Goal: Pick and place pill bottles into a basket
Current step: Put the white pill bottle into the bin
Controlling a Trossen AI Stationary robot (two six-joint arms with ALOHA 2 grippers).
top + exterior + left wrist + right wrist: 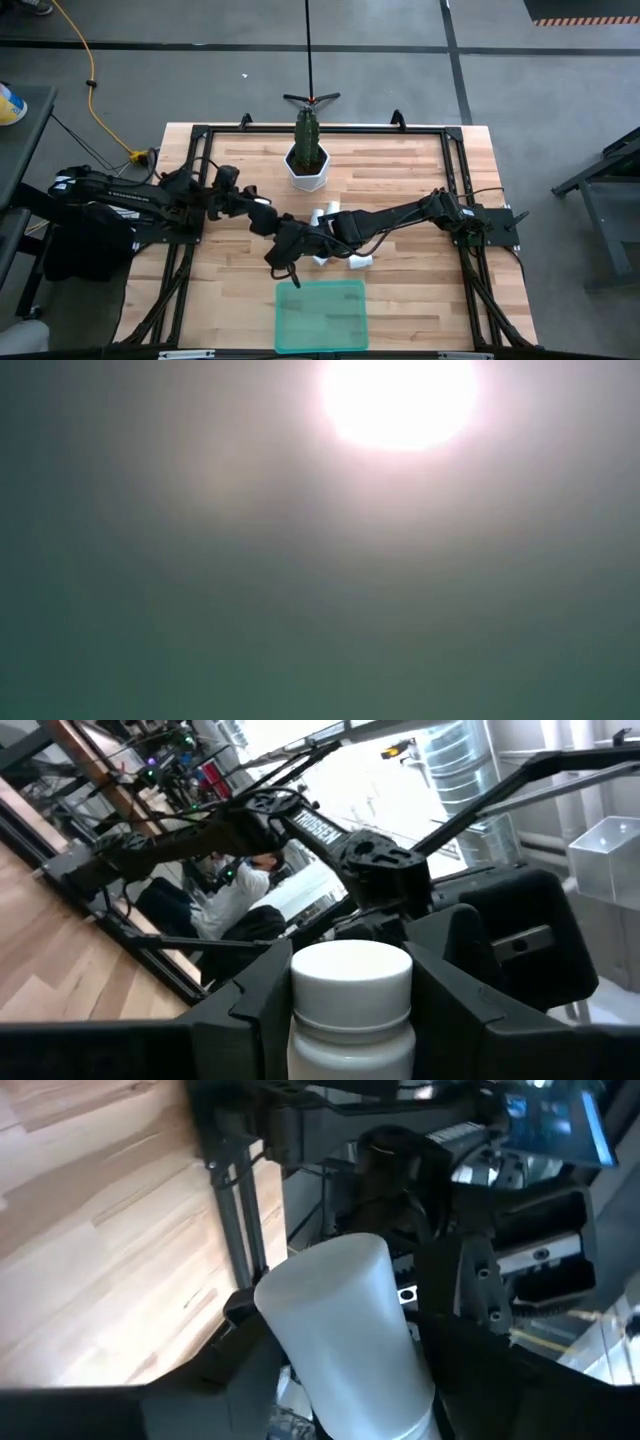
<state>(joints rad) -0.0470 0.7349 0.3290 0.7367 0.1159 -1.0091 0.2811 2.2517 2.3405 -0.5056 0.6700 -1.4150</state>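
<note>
A white pill bottle (350, 1005) is held in the air over the table's middle, between my two grippers, which meet end to end. My left gripper (350, 1020) reaches in from the left and is shut on it. My right gripper (345, 1380) reaches in from the right, open, with its fingers on either side of the same bottle (340, 1330). In the high view the grippers (300, 242) hide all but one end of the bottle. Several more pill bottles (340, 240) lie on the wood under and beside them. The green basket (320, 315) lies flat at the near edge. My left gripper pinches the bottle's body just below the cap (300, 1035) between its two fingers (245, 1010). It comes about level from the table's left. The bottle lies across the fingers with its cap (350, 975) pointing to the far side, clear of the table. Whether my right gripper touches the bottle, I cannot tell.
A white hexagonal pot (307, 168) with a green plant stands at the far middle of the table. A black frame (200, 135) runs along the table's edges. The low view shows only a green haze with a bright glare.
</note>
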